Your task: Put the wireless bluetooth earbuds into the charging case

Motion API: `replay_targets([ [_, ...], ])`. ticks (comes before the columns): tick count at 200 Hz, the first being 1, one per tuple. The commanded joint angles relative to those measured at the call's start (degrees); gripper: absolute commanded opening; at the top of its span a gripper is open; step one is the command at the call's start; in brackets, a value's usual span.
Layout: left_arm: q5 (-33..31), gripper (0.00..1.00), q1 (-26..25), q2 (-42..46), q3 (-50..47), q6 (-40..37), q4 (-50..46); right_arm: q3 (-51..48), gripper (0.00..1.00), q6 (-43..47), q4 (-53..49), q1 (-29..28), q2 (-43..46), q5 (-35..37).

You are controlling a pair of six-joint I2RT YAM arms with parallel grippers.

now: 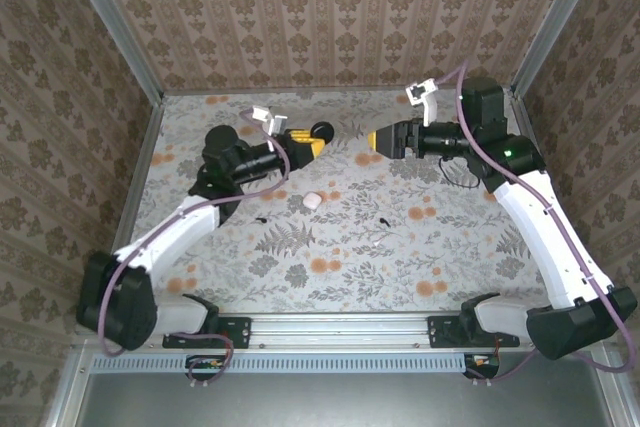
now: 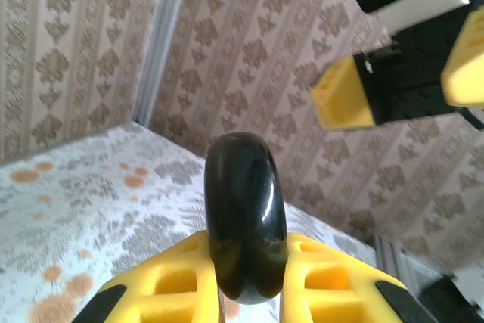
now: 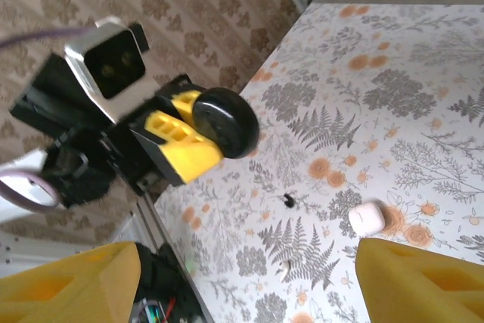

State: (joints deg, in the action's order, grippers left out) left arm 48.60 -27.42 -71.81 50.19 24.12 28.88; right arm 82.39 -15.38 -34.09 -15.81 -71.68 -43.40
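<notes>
The white charging case [image 1: 312, 200] lies on the floral table mid-field, and the right wrist view has it too [image 3: 367, 218]. Two tiny black earbuds lie on the table, one left of the case [image 1: 262, 219] [image 3: 288, 201], one to its right [image 1: 384, 219]. My left gripper [image 1: 305, 142] [image 2: 248, 251] [image 3: 181, 130] hangs above the table's back part, shut on a glossy black round object [image 1: 322, 131] [image 2: 243, 217] [image 3: 227, 121]. My right gripper [image 1: 378, 139] [image 3: 249, 277] [image 2: 404, 73] faces it from the right, open, with nothing between its fingers.
Patterned walls close the table at the back and both sides. A metal rail [image 1: 340, 327] runs along the near edge between the arm bases. A small pale piece [image 3: 283, 268] lies near the right earbud.
</notes>
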Motion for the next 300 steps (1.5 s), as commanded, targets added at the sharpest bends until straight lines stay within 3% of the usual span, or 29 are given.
replay_targets([
  [1,8.49,0.05,1.00,5.02,4.36,-7.57,-20.98,3.05,0.76,10.17,-5.57,-1.41,-1.97,-3.58],
  [18,10.61,0.04,2.80,6.95,6.58,-9.95,-28.16,3.52,0.76,10.90,-4.51,-3.01,-2.94,-4.06],
  [57,16.15,0.04,3.11,7.78,9.02,-11.03,-34.61,3.65,0.74,9.89,0.80,-8.12,-5.19,-8.71],
  [93,18.34,0.04,3.22,7.13,11.52,-14.88,-41.75,6.44,0.67,12.35,-1.80,-12.30,-7.68,-9.61],
  [123,20.64,0.05,3.17,5.68,12.65,-14.86,-43.29,9.35,0.62,14.50,-5.70,-13.89,-12.17,-9.44],
  [200,22.38,0.06,2.91,5.31,13.12,-15.76,-44.15,11.10,0.52,12.56,-3.43,-15.95,-16.96,-15.45],
  [262,22.55,0.08,2.79,3.64,15.11,-19.06,-48.31,9.13,0.22,8.09,1.71,-16.09,-18.63,-18.74],
  [275,21.71,0.14,2.98,3.98,15.56,-19.40,-48.48,5.97,0.18,3.86,8.11,-16.09,-17.66,-18.36],
  [300,16.43,0.50,5.14,5.67,15.65,-18.09,-47.71,-0.27,0.16,-2.95,18.29,-16.09,-14.91,-13.40],
])
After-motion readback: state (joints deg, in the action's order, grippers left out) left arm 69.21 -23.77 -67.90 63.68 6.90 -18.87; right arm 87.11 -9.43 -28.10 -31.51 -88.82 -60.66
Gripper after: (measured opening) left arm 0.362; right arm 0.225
